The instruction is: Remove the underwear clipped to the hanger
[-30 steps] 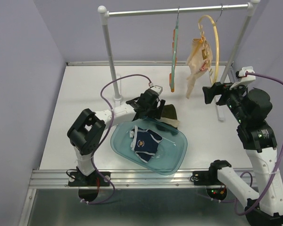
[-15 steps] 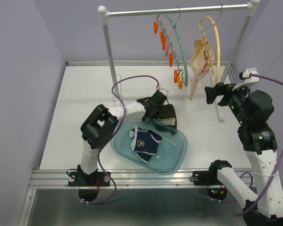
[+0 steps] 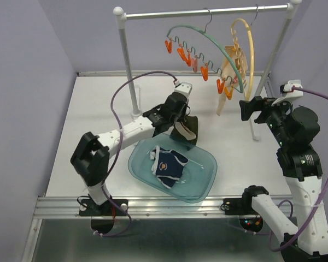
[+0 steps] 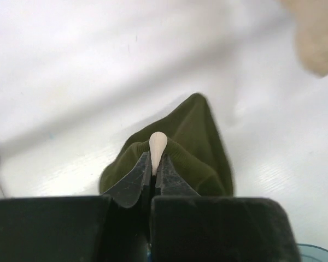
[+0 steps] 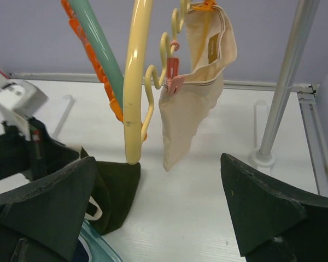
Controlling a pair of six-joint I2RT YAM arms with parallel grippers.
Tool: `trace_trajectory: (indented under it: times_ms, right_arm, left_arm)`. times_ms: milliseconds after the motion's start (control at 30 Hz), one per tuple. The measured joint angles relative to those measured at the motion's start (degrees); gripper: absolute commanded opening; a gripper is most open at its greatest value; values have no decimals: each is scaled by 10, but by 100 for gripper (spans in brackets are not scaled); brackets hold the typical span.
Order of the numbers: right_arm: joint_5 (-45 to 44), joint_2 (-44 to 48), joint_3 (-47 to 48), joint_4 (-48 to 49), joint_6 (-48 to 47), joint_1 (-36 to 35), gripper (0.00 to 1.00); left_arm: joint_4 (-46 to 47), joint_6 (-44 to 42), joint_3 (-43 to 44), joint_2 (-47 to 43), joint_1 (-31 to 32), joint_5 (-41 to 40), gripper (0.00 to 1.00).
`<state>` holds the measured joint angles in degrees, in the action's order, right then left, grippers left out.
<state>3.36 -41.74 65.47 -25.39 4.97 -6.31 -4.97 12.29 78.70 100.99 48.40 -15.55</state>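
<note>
Your left hand [image 3: 177,116] is pinching the dark olive garment [image 3: 187,129]. In the left wrist view its fingers [image 4: 132,183] are pressing together on a bunched fold of the olive cloth [image 4: 157,146], with a small cream tip poking up between them. From above, that garment is hanging just behind the rear rim of the teal bin [image 3: 209,180]. You cannot tell whether its lower edge is touching the white surface [image 3: 98,114].

The navy brief [image 3: 169,165] is lying inside the bin, white trim showing.

The pale beige garment [image 3: 228,68] is hanging from the yellow hanger [image 3: 250,52] on the rail [image 3: 169,13]. In the right wrist view a pink clip [image 5: 174,72] is gripping its edge, and the cloth [image 5: 192,103] is drooping beside the yellow hoop [image 5: 135,82].

Your right hand [image 3: 249,109] is hovering near the beige garment without touching it. Its fingers [image 5: 262,215] are spreading wide apart, holding nothing, and the hand [image 5: 158,210] is facing the garment.

The green hanger [image 3: 205,37] is hanging tilted on the same rail beside the yellow one, with its orange clips [image 3: 181,53] holding nothing.
</note>
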Motion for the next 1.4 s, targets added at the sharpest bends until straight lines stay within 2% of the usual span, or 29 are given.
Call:
trace_trajectory:
  times_ms: [267,500,733,900,1100,1167,1200,1267,1333,1400]
  right_arm:
    - [-22,8,-4,2,-2,8,100]
    - [-65,-9,1,2,13,11,100]
    - [-173,-31,17,6,60,22,100]
    - [-204,-42,35,5,89,26,100]
    - [-205,-69,98,7,105,26,100]
    - [-205,-84,129,11,108,26,100]
    - [-205,-89,137,14,110,26,100]
    - [-200,-100,158,18,112,26,100]
    - [-193,-113,180,22,114,26,100]
    - [-185,-122,194,23,114,26,100]
  left_arm:
    - [89,2,-85,-199,0,7,0]
    - [119,-14,-178,-357,0,66,0]
    - [115,-33,-212,-501,0,148,0]
    - [99,-30,-243,-546,0,200,0]
    - [82,3,-330,-556,0,240,0]
    - [69,16,-365,-545,0,246,16]
    - [63,21,-378,-543,0,247,30]
    - [55,31,-393,-541,0,247,49]
    - [54,34,-398,-541,0,244,63]
    - [59,35,-398,-542,0,237,71]
